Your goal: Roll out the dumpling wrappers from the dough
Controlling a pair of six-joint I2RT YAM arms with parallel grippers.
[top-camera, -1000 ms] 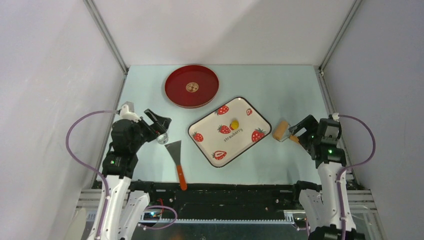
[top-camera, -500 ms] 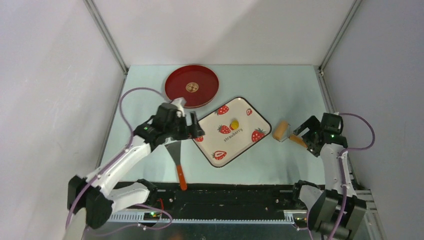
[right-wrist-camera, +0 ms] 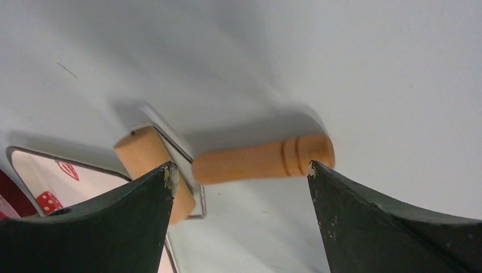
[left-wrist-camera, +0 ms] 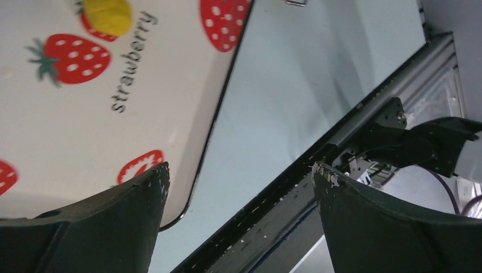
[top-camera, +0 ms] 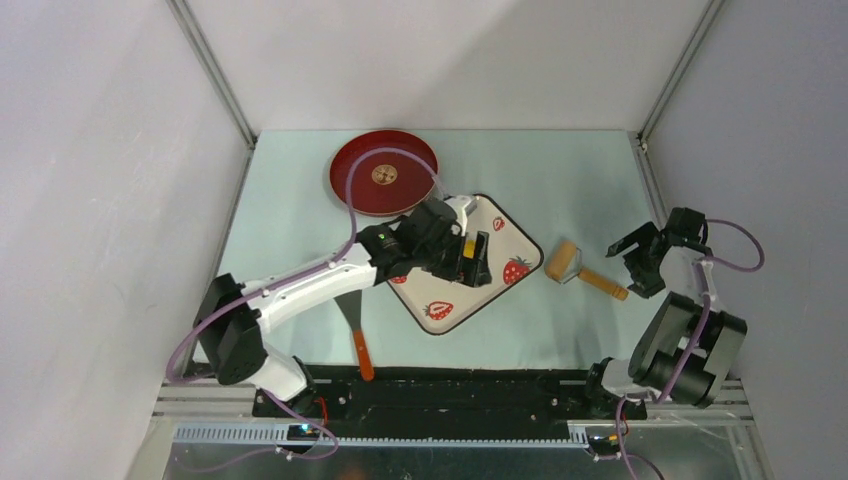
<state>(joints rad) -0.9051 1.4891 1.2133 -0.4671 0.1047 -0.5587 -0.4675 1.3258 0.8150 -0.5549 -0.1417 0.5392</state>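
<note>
The dough [left-wrist-camera: 108,14] is a small bright yellow lump on the strawberry-printed tray [left-wrist-camera: 68,125]. In the top view the dough [top-camera: 468,245] peeks out beside my left gripper [top-camera: 476,258]. That gripper hangs over the tray's middle. In its wrist view my left gripper [left-wrist-camera: 239,170] is open and holds nothing, with the lump beyond its fingertips. A wooden roller [top-camera: 565,262] lies on the table right of the tray [top-camera: 455,292]. My right gripper [top-camera: 640,262] stands open just past the handle's end. The roller handle [right-wrist-camera: 261,159] lies crosswise beyond the fingertips of my right gripper [right-wrist-camera: 239,170], apart from both. The dumpling wrappers are out of view.
A red round plate [top-camera: 345,170] sits at the back left of the tray. A metal scraper [top-camera: 350,300] with an orange handle lies near the front edge, under my left arm. Side walls close in the table left and right.
My left arm swung from the table's left side out over the tray. My right arm drew back to the right, uncovering the roller's handle.
</note>
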